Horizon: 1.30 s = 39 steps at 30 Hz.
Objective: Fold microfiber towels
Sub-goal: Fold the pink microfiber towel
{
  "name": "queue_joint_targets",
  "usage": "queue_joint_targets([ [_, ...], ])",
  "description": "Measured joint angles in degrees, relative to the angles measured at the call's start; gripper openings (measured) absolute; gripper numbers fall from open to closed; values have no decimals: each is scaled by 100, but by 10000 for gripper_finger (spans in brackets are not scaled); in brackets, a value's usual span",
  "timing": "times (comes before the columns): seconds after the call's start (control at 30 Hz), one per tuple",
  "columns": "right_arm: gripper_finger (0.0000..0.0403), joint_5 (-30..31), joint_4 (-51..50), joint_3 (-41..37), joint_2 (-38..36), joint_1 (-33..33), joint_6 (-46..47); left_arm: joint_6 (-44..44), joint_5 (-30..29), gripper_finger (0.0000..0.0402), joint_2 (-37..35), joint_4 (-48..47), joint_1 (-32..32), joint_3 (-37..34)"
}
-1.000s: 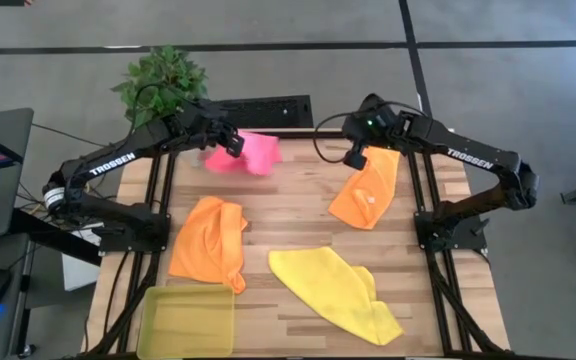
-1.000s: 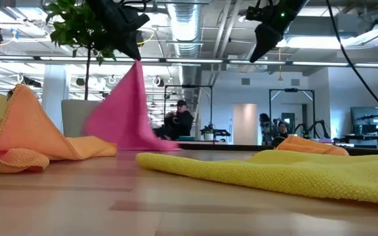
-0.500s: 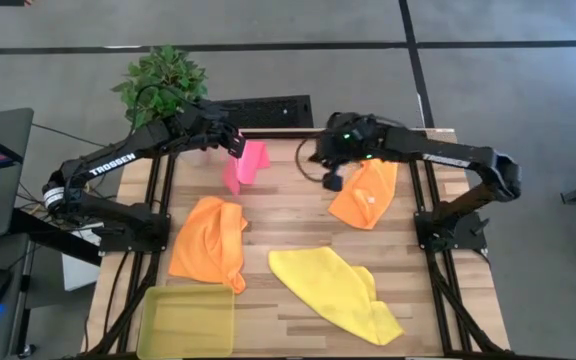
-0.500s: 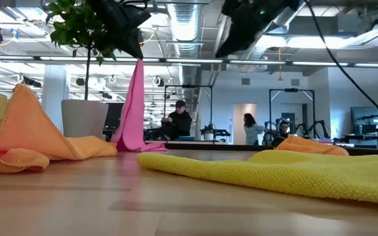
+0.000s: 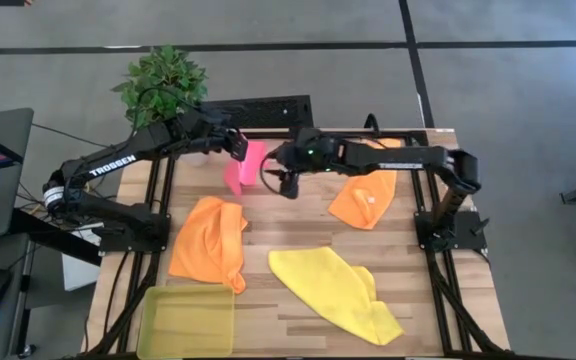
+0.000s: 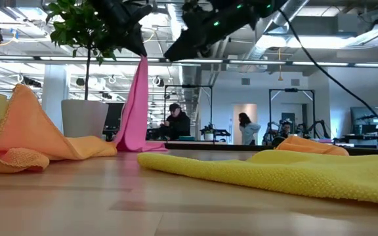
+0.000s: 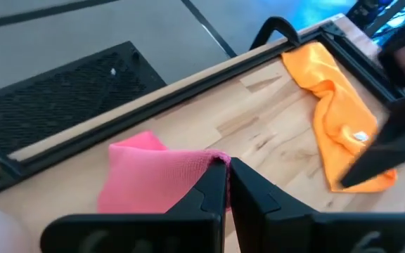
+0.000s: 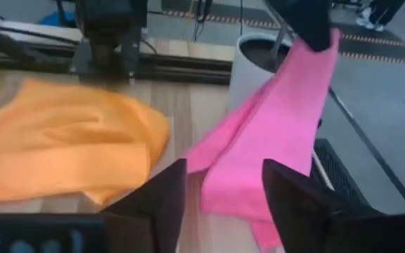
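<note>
A pink towel [image 5: 245, 167] hangs at the table's far side, with my left gripper [image 5: 237, 147] shut on its top. Its lower end [image 6: 140, 145] lies on the table. My right gripper [image 5: 272, 181] is open just right of it, and the hanging cloth [image 8: 280, 133] shows ahead of the fingers without touching them. One orange towel [image 5: 211, 240] lies crumpled at the left and another [image 5: 366, 196] at the far right. A yellow towel [image 5: 336, 290] lies spread at the near middle. My left gripper pinches the pink towel's top corner [image 7: 215, 161] between its two fingers, slanting down from the table's far left. One layer or several, I cannot tell. The towel hangs slack below the fingers in a narrow drape, with its lower end on the table.
A translucent yellow-green tray [image 5: 188, 322] sits at the near left corner. A potted plant [image 5: 165, 80] stands beyond the far left corner, and a dark mat [image 5: 268, 110] lies behind the far edge. Bare wood [image 5: 288, 225] shows between the towels.
My right gripper has swung from above the right orange towel toward the table's left and down, up beside the pink towel, and has opened. The pink towel, spread wide a second ago, has drawn in and now hangs as a narrow drape from my left gripper.
</note>
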Motion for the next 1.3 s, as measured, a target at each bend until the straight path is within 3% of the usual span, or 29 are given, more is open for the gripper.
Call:
queue_joint_targets([
  [0.13, 238, 464, 685, 163, 433, 144, -303, -90, 167, 0, 0, 114, -142, 3],
  [0.4, 237, 1206, 1388, 273, 687, 214, -165, -180, 182, 0, 0, 90, -237, 192],
  [0.7, 228, 1498, 1556, 276, 683, 136, -144, -153, 269, 0, 0, 88, -257, 410],
  [1.3, 201, 1514, 1705, 271, 679, 59, -142, -61, 269, 0, 0, -4, -434, 435],
])
